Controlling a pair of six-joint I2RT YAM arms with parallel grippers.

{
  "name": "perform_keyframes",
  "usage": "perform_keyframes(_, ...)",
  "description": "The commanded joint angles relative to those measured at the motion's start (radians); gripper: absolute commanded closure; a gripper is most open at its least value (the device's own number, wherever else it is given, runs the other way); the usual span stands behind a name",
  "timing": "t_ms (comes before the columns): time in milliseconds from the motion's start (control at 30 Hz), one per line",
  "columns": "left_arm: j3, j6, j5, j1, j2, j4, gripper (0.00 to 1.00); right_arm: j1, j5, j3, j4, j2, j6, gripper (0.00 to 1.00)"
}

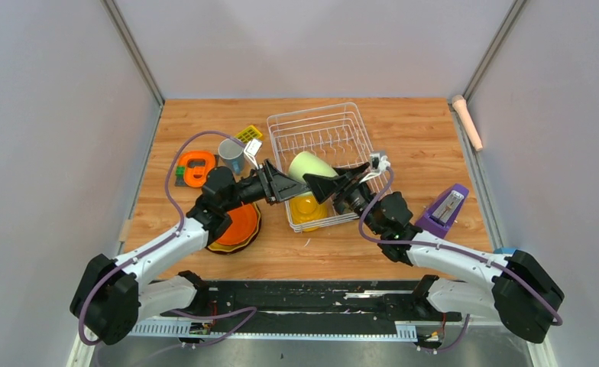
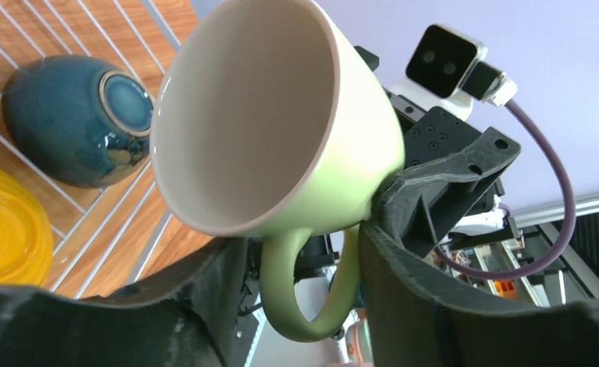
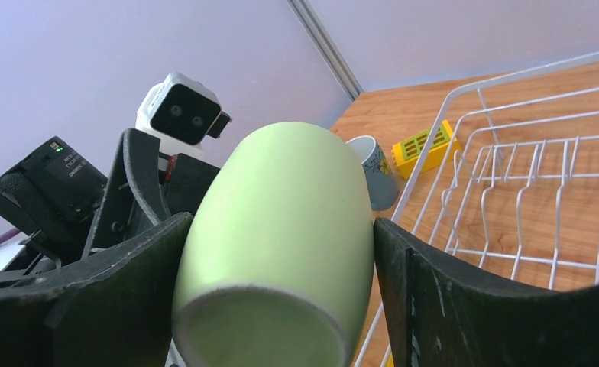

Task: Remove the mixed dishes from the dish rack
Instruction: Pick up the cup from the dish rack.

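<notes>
The pale green mug (image 1: 312, 166) hangs tilted above the white wire dish rack (image 1: 321, 126). My right gripper (image 1: 333, 183) is shut on its body near the base, with fingers on both sides in the right wrist view (image 3: 277, 290). My left gripper (image 2: 300, 298) is open around the mug's handle (image 2: 312, 306). The handle touches one finger, with a small gap at the other. A yellow bowl (image 1: 305, 208) and an upturned dark bowl (image 2: 75, 126) lie in the rack. An orange plate (image 1: 239, 223) lies on a dark plate on the table. The blue mug (image 1: 231, 155) stands left of the rack.
A small yellow studded brick (image 1: 248, 134) and an orange round gadget (image 1: 197, 167) lie left of the rack. A purple object (image 1: 445, 208) sits by my right arm. A pale pink rod (image 1: 467, 121) lies along the right wall.
</notes>
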Motion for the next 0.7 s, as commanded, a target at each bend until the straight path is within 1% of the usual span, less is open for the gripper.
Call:
perform_keyframes(0, 0.003, -0.034, 0.075, -0.003, 0.019, 0.149, 0.5, 0.012, -0.053, 0.022, 0.189, -0.002, -0.021, 1.0)
perform_keyframes(33, 0.003, -0.049, 0.096, -0.003, 0.031, 0.183, 0.54, 0.011, -0.054, 0.022, 0.189, -0.002, -0.021, 1.0)
perform_keyframes(67, 0.002, -0.055, 0.106, -0.002, 0.037, 0.201, 0.63, 0.01, -0.054, 0.019, 0.191, -0.001, -0.021, 1.0)
perform_keyframes(100, 0.001, -0.067, 0.117, -0.002, 0.045, 0.232, 0.67, 0.011, -0.052, 0.016, 0.192, -0.003, -0.02, 1.0)
perform_keyframes(133, -0.002, -0.072, 0.122, -0.003, 0.049, 0.245, 0.75, 0.011, -0.052, 0.016, 0.192, -0.005, -0.022, 1.0)
perform_keyframes(167, -0.004, -0.079, 0.127, -0.002, 0.053, 0.266, 0.8, 0.011, -0.053, 0.015, 0.19, -0.008, -0.024, 1.0)
perform_keyframes(200, -0.007, -0.081, 0.129, -0.002, 0.055, 0.274, 0.9, 0.01, -0.057, 0.014, 0.189, -0.01, -0.026, 1.0)
perform_keyframes(233, -0.009, -0.085, 0.13, -0.002, 0.058, 0.285, 0.96, 0.01, -0.061, 0.016, 0.184, -0.011, -0.029, 0.98)
perform_keyframes(267, -0.012, -0.086, 0.129, -0.002, 0.059, 0.291, 1.0, 0.012, -0.064, 0.02, 0.17, -0.016, -0.031, 0.91)
perform_keyframes(333, -0.019, -0.086, 0.13, -0.003, 0.061, 0.321, 1.0, 0.01, -0.07, 0.029, 0.128, -0.023, -0.033, 0.74)
perform_keyframes(367, -0.024, -0.089, 0.131, -0.002, 0.06, 0.345, 1.0, 0.011, -0.07, 0.035, 0.104, -0.028, -0.035, 0.59)
perform_keyframes(400, -0.027, -0.091, 0.131, -0.002, 0.056, 0.354, 1.0, 0.011, -0.068, 0.041, 0.074, -0.035, -0.038, 0.47)
perform_keyframes(433, -0.03, -0.087, 0.131, -0.002, 0.053, 0.365, 1.0, 0.01, -0.062, 0.046, 0.044, -0.044, -0.038, 0.38)
perform_keyframes(500, -0.029, -0.065, 0.129, -0.002, 0.039, 0.353, 1.0, 0.01, -0.041, 0.056, -0.031, -0.065, -0.029, 0.25)
perform_keyframes(567, -0.019, -0.023, 0.114, -0.002, 0.012, 0.294, 1.0, 0.01, -0.036, 0.068, -0.113, -0.086, -0.026, 0.17)
perform_keyframes(633, 0.001, 0.046, 0.087, -0.003, -0.026, 0.184, 1.0, 0.011, -0.036, 0.097, -0.234, -0.113, -0.02, 0.08)
perform_keyframes(667, 0.016, 0.106, 0.057, -0.002, -0.058, 0.086, 1.0, 0.011, -0.032, 0.109, -0.293, -0.12, -0.016, 0.04)
